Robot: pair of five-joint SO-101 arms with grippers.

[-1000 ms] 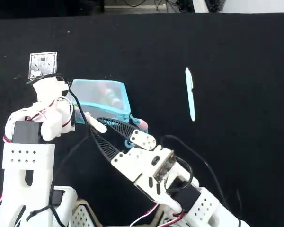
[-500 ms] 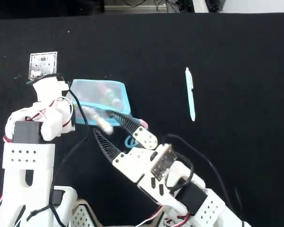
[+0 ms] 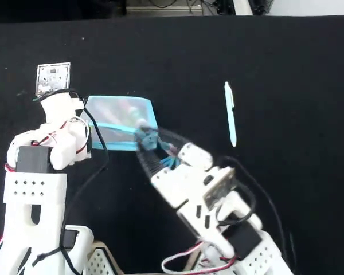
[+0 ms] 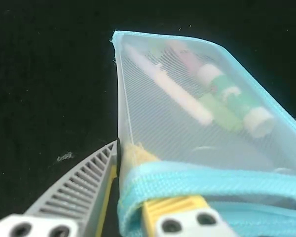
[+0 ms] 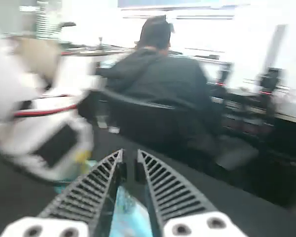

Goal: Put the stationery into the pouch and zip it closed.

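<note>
A light-blue mesh pouch [image 3: 119, 117] lies at the left of the black table. Through its mesh [image 4: 197, 118] I see a white pen [image 4: 170, 89] and green and pink sticks [image 4: 222, 98]. My left gripper [image 4: 133, 200] is shut on the pouch's blue edge band at its left end. My right gripper [image 3: 144, 139] is at the pouch's near right corner. Its fingers [image 5: 96, 190] are nearly together, and something light blue [image 5: 123, 212] shows low in the narrow gap. A light-blue pen [image 3: 230, 113] lies alone on the table to the right.
A small grey square plate [image 3: 52, 78] is fixed to the left arm [image 3: 51, 143]. The right arm's white body [image 3: 212, 200] and its cables cover the near middle. Open black table surrounds the loose pen.
My right gripper swung away from me to the pouch's near right corner, and its jaws are nearly together. The white piece at its tip is gone from there. The left arm kept still.
</note>
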